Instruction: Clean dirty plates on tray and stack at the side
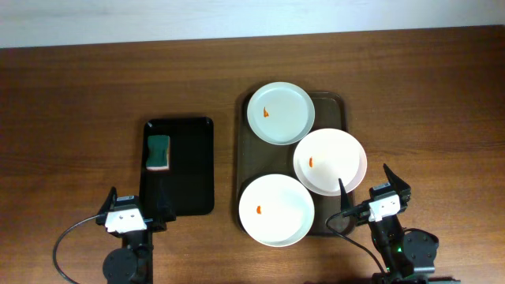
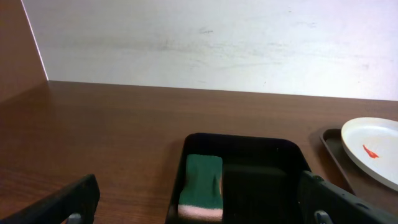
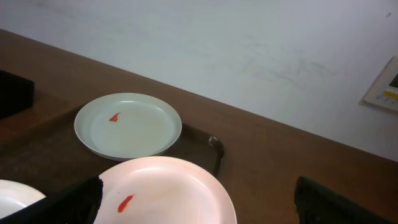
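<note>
the brown tray (image 1: 334, 103) is carrying all the dirty crockery. the far plate (image 1: 279, 113) is hanging over its far left corner, the middle plate (image 1: 330, 161) is jutting past its right rim, and the near plate (image 1: 276, 209) is overhanging the near edge. each is showing an orange-red smear, so none is looking wiped, and nothing is stacked at the side yet. they are crowding together, edges touching or overlapping; i cannot settle which. the sponge (image 1: 158, 152) is lying green face up in the black tray (image 1: 193, 170) just left of the brown one, probably parked there for the left gripper (image 1: 134, 207) to take without crossing over. that gripper is hovering at the black tray's near end, jaws spread wide, holding nothing. the right gripper (image 1: 368, 183) is likewise gaping empty just beside the middle plate, well placed for steadying or lifting it. the job is looking barely started, and fetching the sponge seems the sensible first move.
</note>
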You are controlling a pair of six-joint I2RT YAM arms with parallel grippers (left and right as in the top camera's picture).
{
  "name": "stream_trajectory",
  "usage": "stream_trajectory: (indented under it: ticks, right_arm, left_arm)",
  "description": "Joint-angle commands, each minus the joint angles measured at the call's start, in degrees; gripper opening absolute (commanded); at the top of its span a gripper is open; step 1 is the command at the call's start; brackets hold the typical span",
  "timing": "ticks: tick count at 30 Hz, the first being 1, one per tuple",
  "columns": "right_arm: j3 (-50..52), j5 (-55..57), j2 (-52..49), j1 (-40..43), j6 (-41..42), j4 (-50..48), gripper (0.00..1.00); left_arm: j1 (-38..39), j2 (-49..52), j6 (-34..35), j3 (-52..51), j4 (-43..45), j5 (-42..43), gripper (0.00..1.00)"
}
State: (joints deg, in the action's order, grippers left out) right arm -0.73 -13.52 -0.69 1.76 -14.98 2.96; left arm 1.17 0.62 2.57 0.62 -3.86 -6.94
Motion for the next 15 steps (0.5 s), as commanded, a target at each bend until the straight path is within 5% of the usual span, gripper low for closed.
stream_trajectory:
  ticks: [1,8,12,15]
  right_arm:
    - [0.4,-0.1,0.3,-0.5,0.4,0.2,0.98]
    - [0.4,0.8,0.3,-0.5,0.4,0.2,0.98]
    - [0.4,-12.7,0.3,-0.6,0.5,-6.1,0.98]
    - [-5.5,-16.5,-0.5,-0.6,4.0,-8.3,0.98]
  left_arm:
    - [0.2,0.0,-0.7,-0.1,-0.2,-0.4,1.00]
    - [0.2,0.0,-0.7,-0.1,0.7,-0.3,1.00]
    - [0.2,0.0,-0.7,0.1,10.5,11.3,1.00]
    - [0.2,0.7,-0.7,5.2,9.2,13.2,1.00]
